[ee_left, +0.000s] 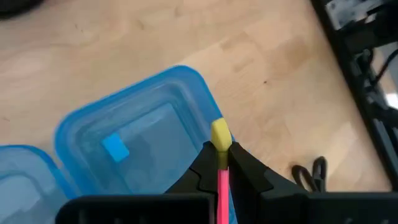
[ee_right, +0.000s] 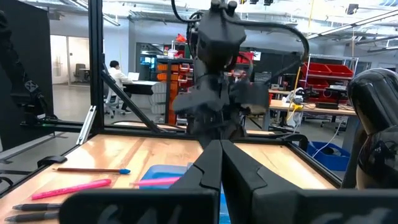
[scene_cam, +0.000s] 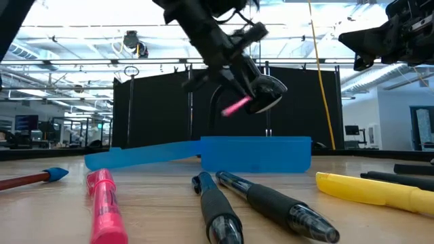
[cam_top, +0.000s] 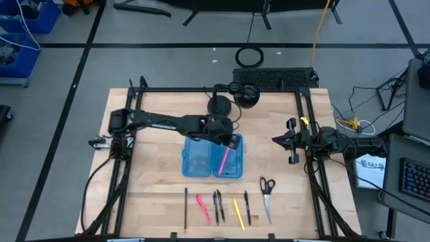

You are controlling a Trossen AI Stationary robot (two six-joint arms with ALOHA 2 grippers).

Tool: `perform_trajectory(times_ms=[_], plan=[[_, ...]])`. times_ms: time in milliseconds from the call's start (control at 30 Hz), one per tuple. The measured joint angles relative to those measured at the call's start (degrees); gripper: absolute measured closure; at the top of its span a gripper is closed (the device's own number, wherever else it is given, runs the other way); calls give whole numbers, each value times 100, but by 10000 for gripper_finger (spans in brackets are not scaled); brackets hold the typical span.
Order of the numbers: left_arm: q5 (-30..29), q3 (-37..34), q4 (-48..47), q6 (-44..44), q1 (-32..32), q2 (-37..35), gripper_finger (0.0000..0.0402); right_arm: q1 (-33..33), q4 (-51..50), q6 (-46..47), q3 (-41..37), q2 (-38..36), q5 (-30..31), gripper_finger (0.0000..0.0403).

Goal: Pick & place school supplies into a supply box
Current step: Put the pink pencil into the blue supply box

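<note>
On the wooden table (cam_top: 154, 202) one blue pencil case (cam_top: 212, 157) lies open near the middle, its two halves side by side.

The left gripper (cam_top: 227, 144) reaches in from the left and hangs over the right half of the case. Its jaws pinch one pink pencil (cam_top: 223, 160) with a yellow end. The left wrist view shows the pencil (ee_left: 221, 180) clamped between the two fingers (ee_left: 249, 171), the yellow tip pointing out above the case (ee_left: 143, 143). In the low view the pencil (scene_cam: 237, 105) is tilted in the air above the case (scene_cam: 254, 154), not touching it.

Along the front edge of the table seven supplies lie in a row. From left to right: one thin dark pencil (cam_top: 186, 208), one pink marker (cam_top: 203, 208), two dark pens (cam_top: 219, 206) close together, one yellow pen (cam_top: 238, 213), one more dark pen (cam_top: 247, 207), and one pair of scissors (cam_top: 267, 196) with black handles, set a little apart on the right.

The right gripper (cam_top: 291, 141) waits at the table's right edge, well apart from the case, its jaws pressed together and holding nothing.
</note>
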Motion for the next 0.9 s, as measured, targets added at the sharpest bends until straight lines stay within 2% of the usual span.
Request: perform_trajectory(times_ms=[300, 900], plan=[[101, 76, -170, -648, 53, 545, 383, 0, -74, 48, 1, 0, 0, 403], [-593, 74, -984, -813, 92, 550, 383, 0, -101, 61, 1, 0, -2, 403]])
